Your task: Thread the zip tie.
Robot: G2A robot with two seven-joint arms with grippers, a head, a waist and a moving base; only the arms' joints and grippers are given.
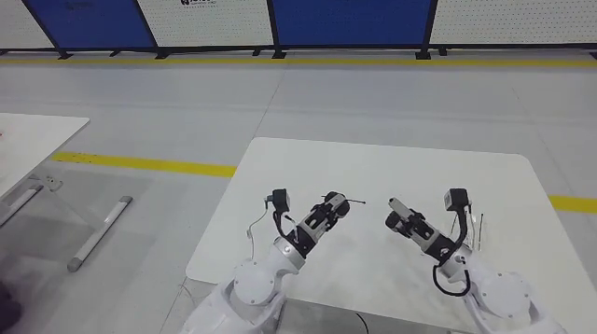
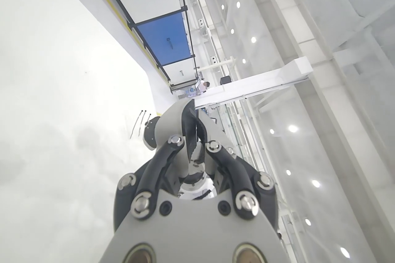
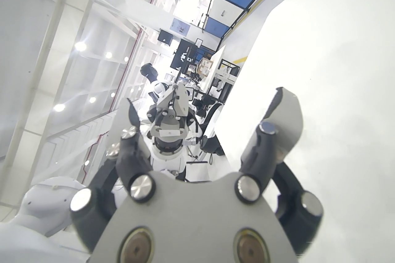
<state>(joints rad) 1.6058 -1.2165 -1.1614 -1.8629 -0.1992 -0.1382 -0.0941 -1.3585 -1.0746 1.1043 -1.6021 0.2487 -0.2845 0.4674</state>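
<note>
1. The white table lies under both my arms, and both reach out over its near half.
2. My left arm angles forward and inward from the near edge. My right arm mirrors it from the other side, so the two wrists face each other across the middle of the table.
3. My right gripper hangs above the table with its tips towards the left one, near it but apart. Its fingers are spread wide and hold nothing.
4. My left gripper is held above the table too. Its fingers are pressed together and pinch the zip tie.
5. A few spare zip ties lie side by side flat on the table just beside my right arm, on its outer side.
6. The zip tie is a thin dark strip sticking out of my left fingertips. Its long axis runs roughly across the table, and its free end points towards my right gripper without touching it.
</note>
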